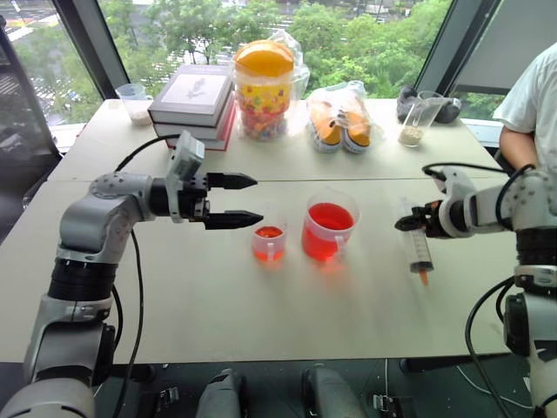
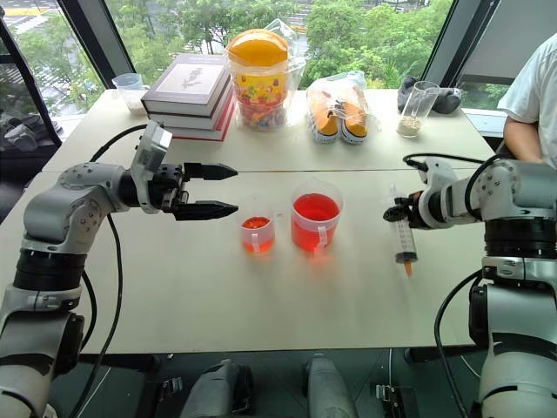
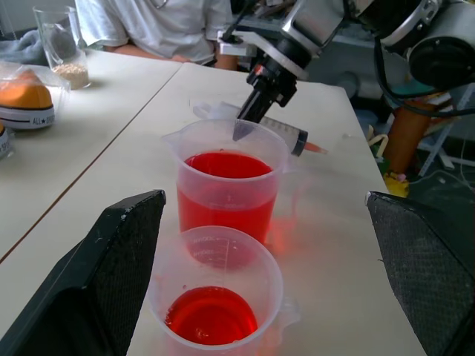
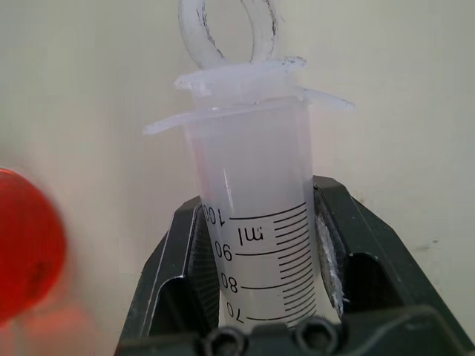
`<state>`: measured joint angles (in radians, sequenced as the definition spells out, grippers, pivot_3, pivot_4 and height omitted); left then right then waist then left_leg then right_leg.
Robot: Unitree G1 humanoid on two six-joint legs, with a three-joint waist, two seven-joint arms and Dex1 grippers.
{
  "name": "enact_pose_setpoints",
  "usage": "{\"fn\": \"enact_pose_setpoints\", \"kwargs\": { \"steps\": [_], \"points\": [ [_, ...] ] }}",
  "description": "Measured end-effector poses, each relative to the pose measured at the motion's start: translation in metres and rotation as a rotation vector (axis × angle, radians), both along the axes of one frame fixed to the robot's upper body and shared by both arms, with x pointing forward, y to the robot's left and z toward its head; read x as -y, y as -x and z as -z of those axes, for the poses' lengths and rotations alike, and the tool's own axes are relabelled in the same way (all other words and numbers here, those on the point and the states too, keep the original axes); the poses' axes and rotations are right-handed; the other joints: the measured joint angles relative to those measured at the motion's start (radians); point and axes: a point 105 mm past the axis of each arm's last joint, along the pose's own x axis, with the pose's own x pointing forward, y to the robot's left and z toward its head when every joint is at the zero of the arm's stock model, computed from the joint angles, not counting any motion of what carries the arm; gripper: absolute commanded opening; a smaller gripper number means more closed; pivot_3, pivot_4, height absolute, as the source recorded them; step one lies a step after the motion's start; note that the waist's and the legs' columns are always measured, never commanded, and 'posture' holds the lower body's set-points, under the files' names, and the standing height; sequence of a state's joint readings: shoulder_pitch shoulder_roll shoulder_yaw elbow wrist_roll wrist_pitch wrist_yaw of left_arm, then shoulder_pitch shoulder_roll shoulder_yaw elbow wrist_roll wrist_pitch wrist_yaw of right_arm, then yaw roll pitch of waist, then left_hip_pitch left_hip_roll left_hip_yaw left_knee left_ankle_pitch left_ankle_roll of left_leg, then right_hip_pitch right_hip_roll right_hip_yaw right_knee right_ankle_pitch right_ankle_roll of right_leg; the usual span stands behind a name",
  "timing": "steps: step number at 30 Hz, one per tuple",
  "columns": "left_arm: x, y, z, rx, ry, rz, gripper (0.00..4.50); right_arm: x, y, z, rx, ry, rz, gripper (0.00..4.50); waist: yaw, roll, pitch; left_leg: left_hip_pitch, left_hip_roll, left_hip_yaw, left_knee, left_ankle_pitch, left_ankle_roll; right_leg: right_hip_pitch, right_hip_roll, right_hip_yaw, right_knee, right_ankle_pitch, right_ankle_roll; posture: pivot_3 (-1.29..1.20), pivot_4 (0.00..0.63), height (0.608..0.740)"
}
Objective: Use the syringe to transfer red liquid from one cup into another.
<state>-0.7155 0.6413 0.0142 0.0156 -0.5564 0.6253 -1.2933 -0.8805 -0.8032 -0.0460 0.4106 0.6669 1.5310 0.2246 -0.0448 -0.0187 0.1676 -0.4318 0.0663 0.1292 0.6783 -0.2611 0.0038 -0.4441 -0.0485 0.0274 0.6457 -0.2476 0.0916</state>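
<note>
Table: pale top, cups near its centre, clutter at twelve o'clock along the window edge.

Left gripper: at nine o'clock of the cups, level, jaws spread wide, holding nothing.

Right gripper: at three o'clock of the cups, jaws clamped on the barrel of the syringe. The wrist view shows the black fingers pressed to either side of the barrel by its upper printed marks, with the flange and ring-shaped plunger end beyond them.

Handled cup: upright at table centre, holding red liquid to well over half.

Small cup: just beside the handled cup at its nine o'clock, apart from it, with a shallow pool of red in the bottom.

Syringe: hangs from the right gripper with its orange tip pointing toward six o'clock, low over the table, well apart from both cups at their three o'clock. The barrel looks clear of red.

Risks, as judged:
- The grip sits high on the barrel; a quick swing could let the long body pivot or slip.
- Residual drops may fall from the tip onto the table.
- The left gripper stands near the small cup; an inward drift could knock over this light vessel.
</note>
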Motion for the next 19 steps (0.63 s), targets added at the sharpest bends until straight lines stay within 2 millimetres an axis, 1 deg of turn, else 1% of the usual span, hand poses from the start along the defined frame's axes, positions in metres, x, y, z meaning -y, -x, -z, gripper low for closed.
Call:
{"fn": "enact_pose_setpoints", "kwargs": {
  "steps": [1, 2, 3, 5, 6, 9, 11, 12, 14, 16, 18, 19],
  "points": [
    [0.0, 0.0, 0.0, -0.001, 0.001, -0.003, 4.5, 0.001, -0.001, 0.003, 0.0, 0.003, -0.001, 2.44, 0.0, 0.0, 0.0, 0.0, 0.0, 0.0, 0.0, 0.0, 0.0, 0.0, 0.0, 0.0, 0.0, 0.0, 0.0, 0.0, 0.15, 0.74],
    [0.001, 0.0, 0.0, 0.002, 0.0, -0.005, 4.5, 0.002, -0.002, 0.005, 0.0, 0.007, -0.002, 2.76, 0.0, 0.0, 0.0, 0.0, 0.0, 0.0, 0.0, 0.0, 0.0, 0.0, 0.0, 0.0, 0.0, 0.0, 0.0, 0.0, 0.15, 0.74],
    [0.002, 0.002, -0.001, 0.006, 0.001, -0.001, 4.5, 0.002, -0.004, 0.007, 0.003, 0.009, -0.008, 3.19, 0.0, 0.0, 0.0, 0.0, 0.0, 0.0, 0.0, 0.0, 0.0, 0.0, 0.001, 0.0, 0.0, 0.0, 0.0, 0.0, 0.15, 0.74],
    [0.004, 0.005, -0.001, 0.003, 0.005, 0.004, 4.5, -0.001, -0.006, 0.009, 0.008, -0.004, -0.019, 4.32, 0.0, 0.0, 0.0, 0.0, 0.0, -0.001, 0.0, 0.0, 0.0, 0.0, 0.001, 0.0, 0.0, 0.0, 0.001, 0.0, 0.15, 0.74],
    [0.004, 0.005, -0.001, 0.0, 0.004, 0.0, 4.5, -0.002, -0.006, 0.009, 0.012, -0.014, -0.029, 4.42, 0.001, 0.0, 0.0, 0.0, 0.0, -0.001, 0.0, 0.0, 0.0, 0.0, 0.001, 0.0, 0.0, 0.0, 0.001, 0.0, 0.15, 0.74],
    [0.003, 0.007, 0.001, -0.01, 0.002, -0.002, 4.5, -0.004, -0.007, 0.004, 0.026, -0.017, -0.043, 4.42, 0.001, 0.0, 0.0, 0.0, 0.0, 0.0, 0.0, 0.0, 0.0, 0.0, 0.001, 0.0, 0.0, 0.0, 0.0, 0.0, 0.15, 0.74],
    [0.002, 0.009, 0.004, -0.026, 0.0, -0.005, 4.5, -0.005, -0.006, -0.006, 0.055, -0.005, -0.071, 4.42, 0.002, 0.001, 0.0, 0.0, 0.0, 0.0, 0.0, 0.0, 0.0, 0.0, 0.0, 0.0, 0.0, 0.0, 0.0, 0.0, 0.15, 0.74],
    [0.001, 0.009, 0.004, -0.027, -0.002, -0.006, 4.5, -0.006, -0.005, -0.015, 0.08, 0.01, -0.091, 4.42, 0.002, 0.001, 0.0, 0.0, 0.0, 0.0, 0.0, 0.0, 0.0, 0.0, 0.001, 0.0, 0.0, 0.0, 0.0, 0.0, 0.15, 0.74],
    [-0.001, 0.01, 0.004, -0.03, -0.011, -0.013, 4.5, -0.007, 0.0, -0.038, 0.163, 0.048, -0.151, 4.42, 0.004, 0.001, 0.0, 0.0, 0.0, -0.001, 0.0, 0.0, 0.0, 0.0, 0.0, 0.0, 0.0, 0.0, 0.0, 0.0, 0.15, 0.74],
    [-0.005, 0.012, 0.005, -0.036, -0.03, -0.017, 4.5, -0.019, 0.016, -0.072, 0.279, 0.038, -0.28, 4.42, 0.008, 0.001, 0.001, -0.001, 0.0, -0.001, -0.002, 0.0, 0.0, -0.001, 0.0, 0.0, 0.0, 0.0, 0.001, 0.0, 0.15, 0.74],
    [-0.009, 0.014, 0.006, -0.042, -0.04, -0.023, 4.5, -0.034, 0.036, -0.105, 0.399, 0.016, -0.411, 4.42, 0.009, 0.001, 0.001, -0.001, 0.001, -0.002, -0.002, 0.0, 0.0, -0.001, 0.0, -0.001, -0.001, -0.001, 0.002, 0.0, 0.15, 0.74],
    [-0.009, 0.014, 0.007, -0.045, -0.042, -0.022, 4.5, -0.04, 0.045, -0.116, 0.441, 0.001, -0.46, 4.42, 0.009, 0.001, 0.0, -0.001, 0.001, -0.002, -0.002, 0.0, 0.0, -0.001, 0.0, -0.002, -0.001, -0.001, 0.001, 0.0, 0.15, 0.74]
  ]
}}
